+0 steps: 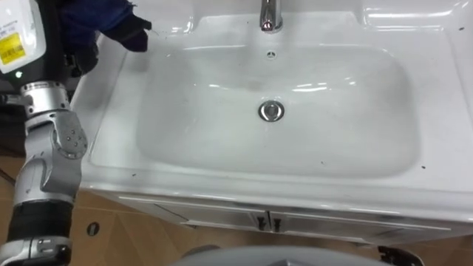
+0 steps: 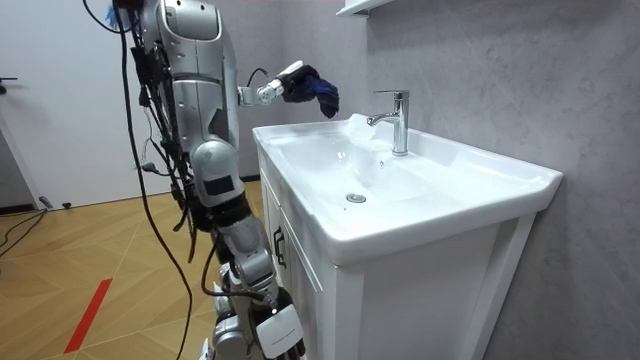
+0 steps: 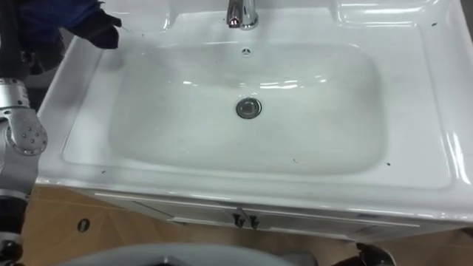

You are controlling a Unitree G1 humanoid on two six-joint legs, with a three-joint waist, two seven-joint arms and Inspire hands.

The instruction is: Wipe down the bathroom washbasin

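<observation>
A white basin (image 1: 244, 181) sits in a vanity top, with a chrome drain (image 1: 271, 111) in the middle of the bowl and a chrome faucet (image 1: 270, 15) at the back. My left hand (image 2: 288, 80) is shut on a dark blue cloth (image 1: 103, 22) that hangs from it. It holds the cloth in the air over the basin's left rear corner, a little above the rim. The cloth hides most of the fingers in the eye views. I stand upright at the front of the vanity, facing the faucet.
Below the front rim the white cabinet doors (image 1: 266, 220) carry small dark handles. A grey wall (image 2: 480, 70) runs behind the faucet. The wooden floor (image 2: 90, 270) spreads out behind me, with a red strip (image 2: 90, 312) on it.
</observation>
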